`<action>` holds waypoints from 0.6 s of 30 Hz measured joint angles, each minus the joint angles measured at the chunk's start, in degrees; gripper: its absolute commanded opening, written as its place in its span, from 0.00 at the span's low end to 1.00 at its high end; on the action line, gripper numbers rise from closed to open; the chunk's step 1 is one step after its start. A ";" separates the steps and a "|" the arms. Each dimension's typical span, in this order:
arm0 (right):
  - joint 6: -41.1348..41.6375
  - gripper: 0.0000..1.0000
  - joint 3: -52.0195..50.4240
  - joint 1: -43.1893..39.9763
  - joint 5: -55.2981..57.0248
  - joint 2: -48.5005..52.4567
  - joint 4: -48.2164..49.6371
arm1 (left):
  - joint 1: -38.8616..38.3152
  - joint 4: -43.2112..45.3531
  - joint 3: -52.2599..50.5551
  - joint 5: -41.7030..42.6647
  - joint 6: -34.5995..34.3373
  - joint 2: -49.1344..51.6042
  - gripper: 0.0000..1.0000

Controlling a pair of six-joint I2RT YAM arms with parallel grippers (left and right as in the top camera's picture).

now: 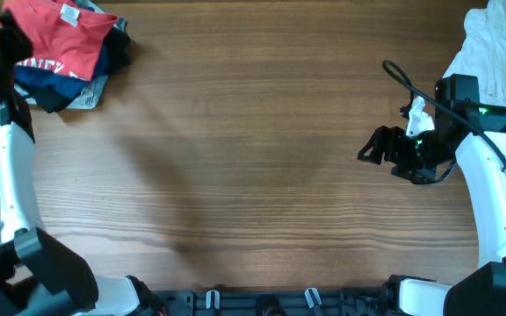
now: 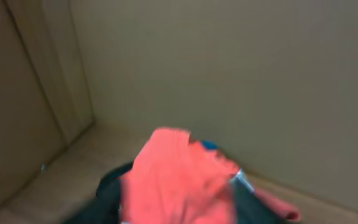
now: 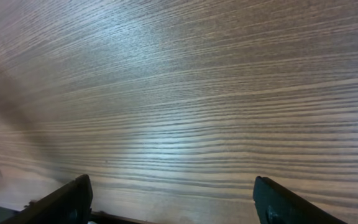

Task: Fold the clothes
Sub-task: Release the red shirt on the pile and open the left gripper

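Observation:
The red T-shirt (image 1: 64, 39) with white lettering and a neck label lies bunched on top of a pile at the table's far left corner. My left gripper (image 1: 14, 35) is at its left edge. In the blurred left wrist view red cloth (image 2: 179, 180) fills the space between the dark fingers, and it is still closing on the shirt. A blue garment (image 1: 38, 77) lies under the red one. The long white garment (image 1: 490, 48) lies crumpled at the far right corner. My right gripper (image 1: 374, 147) hangs open and empty over bare wood, its fingers wide apart in the right wrist view (image 3: 173, 199).
Dark cloth (image 1: 117, 48) and a pale patterned piece (image 1: 86, 95) lie in the left pile. The wooden table (image 1: 253, 158) spans the view. A black cable (image 1: 402, 75) loops off the right arm. The left wrist view faces a beige wall beyond the table.

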 measured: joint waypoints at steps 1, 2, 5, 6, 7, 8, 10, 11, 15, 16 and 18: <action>0.00 0.82 0.00 0.00 -0.02 0.00 0.07 | -0.37 1.38 0.02 0.02 -0.02 0.13 0.04; 0.00 0.80 0.00 0.00 0.00 0.00 0.11 | -0.63 3.21 0.00 0.04 -0.04 0.63 0.04; 0.00 0.78 0.00 0.00 -0.02 0.00 -0.02 | -0.98 10.54 0.09 0.04 -0.04 4.76 0.04; 0.00 0.79 0.00 0.00 0.00 0.00 -0.33 | -0.96 13.35 0.11 -0.02 -0.04 7.65 0.04; 0.00 0.79 0.00 0.00 0.00 0.00 -0.50 | -0.96 15.72 0.04 0.07 -0.04 10.34 0.04; 0.00 0.79 0.02 0.00 0.00 0.00 -0.76 | -0.96 19.34 0.07 0.07 -0.04 13.46 0.04; 0.00 0.79 0.04 0.00 0.07 0.00 -0.98 | -1.03 23.74 0.26 -0.02 -0.04 19.50 0.04; 0.00 0.79 0.04 0.00 0.15 0.00 -0.98 | -1.07 24.59 0.28 0.00 -0.04 22.40 0.04; 0.00 0.79 0.04 0.02 0.20 0.00 -1.29 | -1.31 26.51 0.31 -0.90 -0.31 33.86 0.07; 0.00 0.79 0.04 0.02 0.22 0.00 -1.70 | -1.27 26.51 0.48 -0.87 -0.31 33.75 0.07; 0.00 0.79 0.04 0.02 0.22 0.00 -2.03 | -1.40 25.70 0.70 -0.87 -0.44 32.89 0.07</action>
